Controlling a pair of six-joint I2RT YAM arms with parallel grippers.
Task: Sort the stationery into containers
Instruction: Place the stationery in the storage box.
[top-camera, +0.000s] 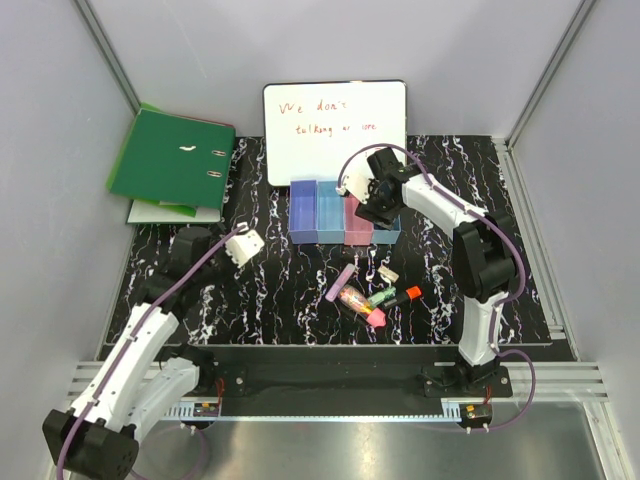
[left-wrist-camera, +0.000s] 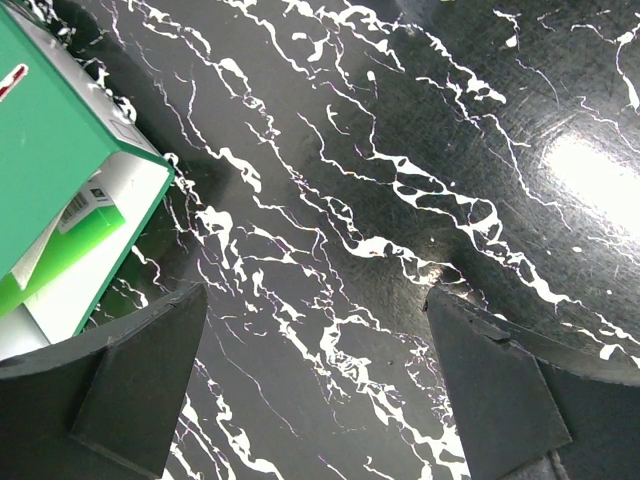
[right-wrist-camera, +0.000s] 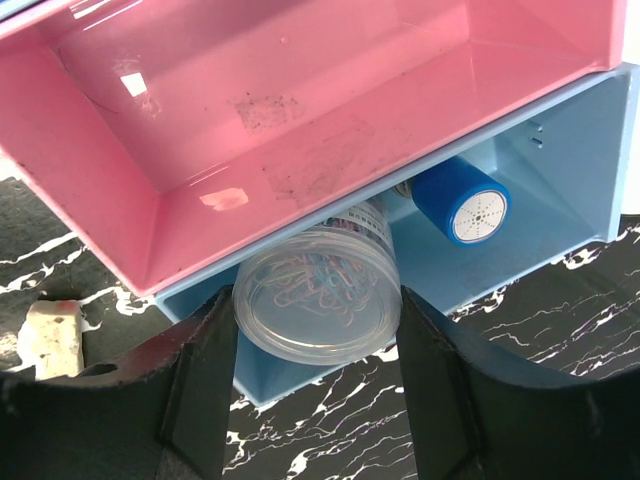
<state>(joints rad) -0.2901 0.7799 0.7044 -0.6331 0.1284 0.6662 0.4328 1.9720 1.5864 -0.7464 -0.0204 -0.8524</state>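
One clip jar (right-wrist-camera: 318, 292) btwn R fingers (right-wrist-camera: 195, 400), rear hidden by pink bin (right-wrist-camera: 300, 120).

We note the pink bin (right-wrist-camera: 300, 110) open to entry from above. The end light-blue bin (right-wrist-camera: 560, 170) is crowded: clear tub (right-wrist-camera: 315, 295) at its mouth, blue-capped bottle (right-wrist-camera: 460, 200) inside. Behind the bins the whiteboard (top-camera: 335, 150) walls off the far side; the green binder (left-wrist-camera: 50, 170) flanks bare table (left-wrist-camera: 400, 150) at left.

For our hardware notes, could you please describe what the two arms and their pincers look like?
The left arm and right arm have white shells with black joints and black bases, and a thin purple cable runs along each. The left pincer and right pincer have dark, broad, wedge-shaped fingers.
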